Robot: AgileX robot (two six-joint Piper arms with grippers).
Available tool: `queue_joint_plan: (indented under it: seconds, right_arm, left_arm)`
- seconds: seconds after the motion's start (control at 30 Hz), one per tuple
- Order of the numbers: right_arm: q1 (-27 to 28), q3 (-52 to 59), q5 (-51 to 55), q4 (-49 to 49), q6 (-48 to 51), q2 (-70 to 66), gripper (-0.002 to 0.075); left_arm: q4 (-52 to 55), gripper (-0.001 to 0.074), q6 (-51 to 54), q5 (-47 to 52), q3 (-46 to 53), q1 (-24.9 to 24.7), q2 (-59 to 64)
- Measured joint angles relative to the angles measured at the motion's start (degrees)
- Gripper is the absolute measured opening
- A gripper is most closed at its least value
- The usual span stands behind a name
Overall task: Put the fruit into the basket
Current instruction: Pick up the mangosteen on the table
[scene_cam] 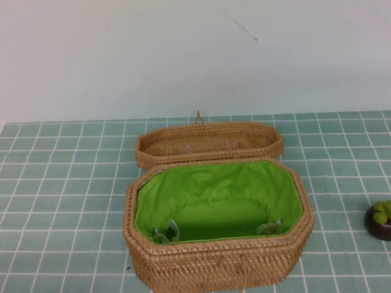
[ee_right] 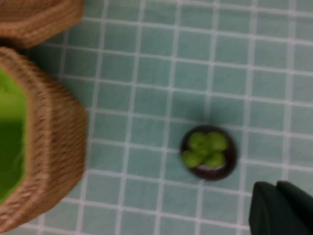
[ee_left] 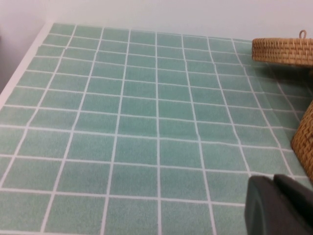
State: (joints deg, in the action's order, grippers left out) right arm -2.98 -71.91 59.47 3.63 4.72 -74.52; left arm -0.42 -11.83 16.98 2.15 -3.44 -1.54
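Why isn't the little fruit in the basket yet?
Out: small maroon fruit sits on the tablecloth, right of the green-lined wicker basket.

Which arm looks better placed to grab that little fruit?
The right: the fruit sits right of the basket, and the right end effector hovers near it. The left end effector faces bare tablecloth.

Basket (scene_cam: 218, 268) front-center; lid (scene_cam: 209, 144) just behind; fruit (scene_cam: 380, 218) on table, right of basket.

Green-tiled table (scene_cam: 61, 183) under basket (scene_cam: 220, 265), lid (scene_cam: 208, 143), fruit (scene_cam: 380, 220).
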Motion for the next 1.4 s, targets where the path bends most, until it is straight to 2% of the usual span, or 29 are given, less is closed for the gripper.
queue_joint_plan:
  seconds: [0.17,0.3,0.5,0.53,0.6,0.77,0.83,1.07,1.4]
  right_arm:
    - [0.0,-9.3,10.0,4.3,0.0,-9.5,-0.0002]
    - [0.0,-13.9,10.1,3.7,0.0,-15.7,-0.0004]
    - [0.0,-14.3,10.1,3.0,1.0,-20.8,0.0012]
    - [0.0,-14.3,10.1,2.6,1.0,-21.6,0.004]
    - [0.0,-14.3,10.1,2.3,1.0,-22.8,0.0144]
    - [0.0,-14.4,10.1,2.3,-0.1,-24.6,0.0557]
    - [0.0,-14.4,10.1,2.5,-0.1,-25.3,0.0621]
    - [0.0,-8.5,9.9,2.7,-0.4,-25.6,0.062]
    - [0.0,-3.2,2.2,3.8,-1.1,-25.6,0.0622]
  left_arm:
    - [0.0,0.0,0.0,0.0,0.0,0.0,0.0]
    - [0.0,0.0001,0.0,0.0,0.0,0.0,0.0]
    - [0.0,0.0001,0.0,0.0,0.0,0.0,0.0]
    - [0.0,0.0001,0.0,0.0,0.0,0.0,0.0]
    - [0.0,0.0001,0.0,0.0,0.0,0.0,0.0]
    - [0.0,0.0,0.0,0.0,0.0,0.0,0.0]
    - [0.0,0.0,0.0,0.0,0.0,0.0,0.0]
    - [0.0,0.0,0.0,0.0,0.0,0.0,0.0]
    - [0.0,0.0,0.0,0.0,0.0,0.0,0.0]
